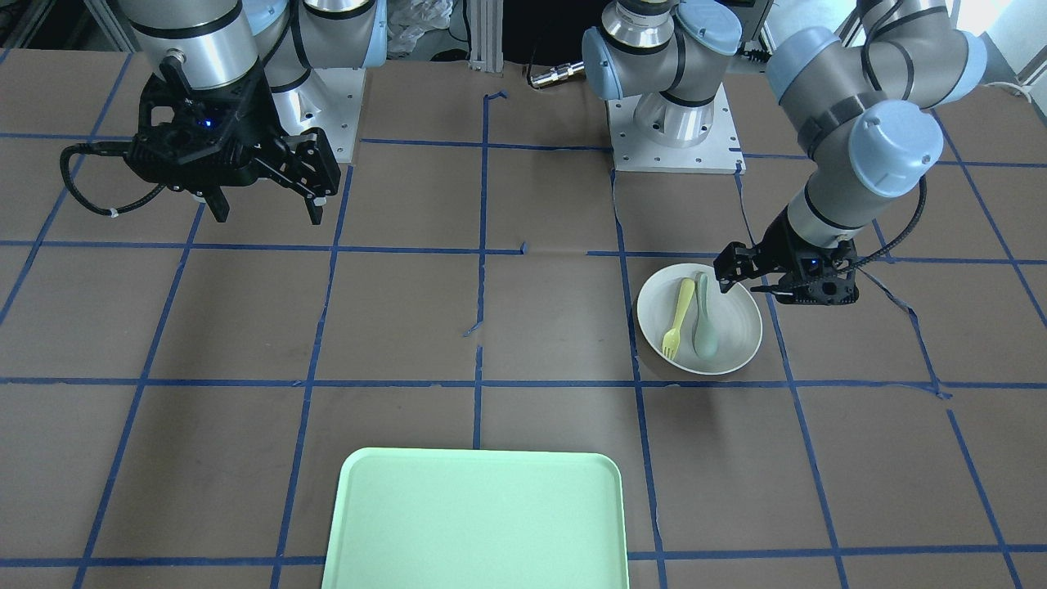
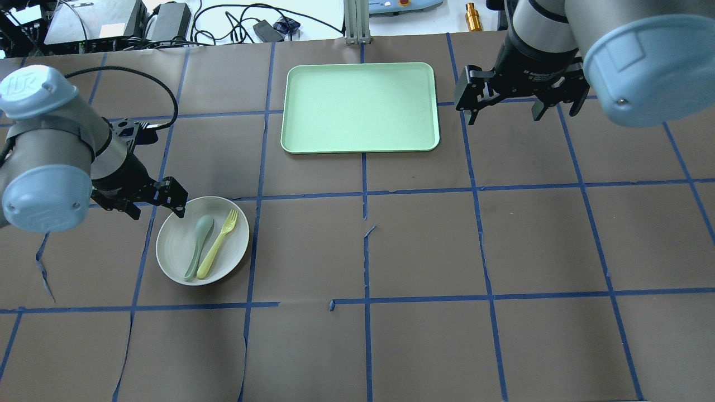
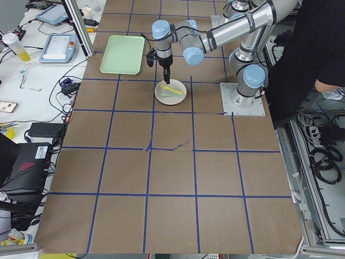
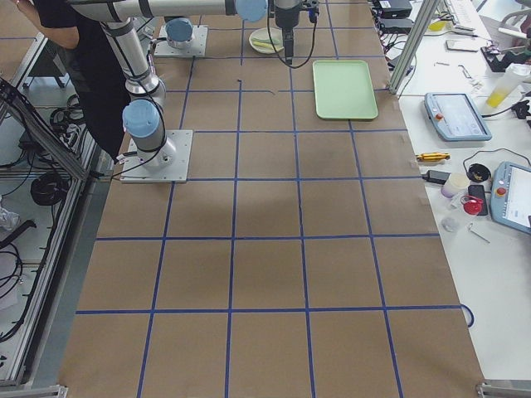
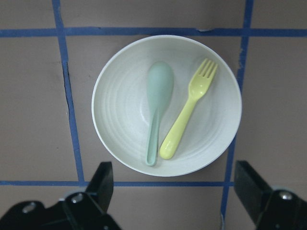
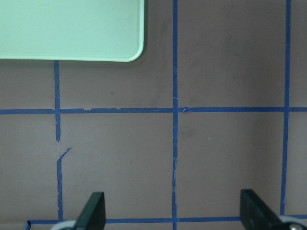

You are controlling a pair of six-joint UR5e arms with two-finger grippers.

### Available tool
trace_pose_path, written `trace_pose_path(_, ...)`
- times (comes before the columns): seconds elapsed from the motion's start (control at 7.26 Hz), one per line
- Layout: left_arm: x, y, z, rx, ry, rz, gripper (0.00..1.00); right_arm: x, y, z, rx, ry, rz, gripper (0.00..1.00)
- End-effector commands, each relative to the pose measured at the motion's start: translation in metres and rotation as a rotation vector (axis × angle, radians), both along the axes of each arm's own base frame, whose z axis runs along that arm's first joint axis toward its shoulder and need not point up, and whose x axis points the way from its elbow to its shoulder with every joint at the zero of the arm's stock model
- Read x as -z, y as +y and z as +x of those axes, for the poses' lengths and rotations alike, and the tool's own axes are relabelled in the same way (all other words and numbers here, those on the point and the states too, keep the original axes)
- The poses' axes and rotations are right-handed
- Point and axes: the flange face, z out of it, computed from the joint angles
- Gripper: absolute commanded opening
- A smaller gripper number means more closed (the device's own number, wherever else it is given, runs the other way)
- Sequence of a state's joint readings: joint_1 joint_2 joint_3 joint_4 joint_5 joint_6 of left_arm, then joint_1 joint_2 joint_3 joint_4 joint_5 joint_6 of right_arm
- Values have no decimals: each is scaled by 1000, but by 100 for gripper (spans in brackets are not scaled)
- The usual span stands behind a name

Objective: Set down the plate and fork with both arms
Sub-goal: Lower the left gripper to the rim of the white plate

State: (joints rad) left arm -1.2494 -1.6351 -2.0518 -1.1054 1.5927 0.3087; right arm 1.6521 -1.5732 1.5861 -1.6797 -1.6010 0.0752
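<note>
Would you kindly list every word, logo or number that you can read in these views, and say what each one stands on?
"UR": logo on the light-blue joint cap of the left arm, overhead view.
White print on the black wrist band of the right arm: too blurred to read.
Plate, fork, spoon, tray: no markings visible.
Devices on the side benches: too small to read.

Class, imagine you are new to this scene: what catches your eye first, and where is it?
The mint-green tray stands out at the far middle of the table. Next, the off-white plate on the robot's left holds the yellow fork beside a grey-green spoon, with the open left gripper hovering by its rim.
</note>
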Motion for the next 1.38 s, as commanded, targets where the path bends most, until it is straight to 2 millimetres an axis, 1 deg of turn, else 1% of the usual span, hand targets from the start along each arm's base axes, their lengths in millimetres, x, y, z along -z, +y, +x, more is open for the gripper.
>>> trace_pose_path(0.0,63,25,28,26,21,23,90,0,0,0,0,0,-1,100)
trace_pose_path(0.14,76,28,36,15,27,31,89,0,-1,-1,2,0,-1,100)
trace_pose_path(0.28,88,30,46,0,28,31,82,0,0,0,0,0,-1,100)
trace_pose_path(0.55,94,23,53,-8,21,12,49,0,0,0,0,0,1,100)
trace_pose_path(0.69,92,19,52,-9,31,-3,44,0,0,0,0,0,1,100)
trace_pose_path(0.83,92,18,51,-9,46,-8,32,0,0,0,0,0,1,100)
trace_pose_path(0.96,92,18,53,-10,41,-8,4,0,0,0,0,0,1,100)
trace_pose_path(1.1,91,18,52,-12,42,-10,0,0,0,0,0,0,1,100)
trace_pose_path(1.24,91,18,52,-15,44,-8,0,0,0,0,0,0,1,100)
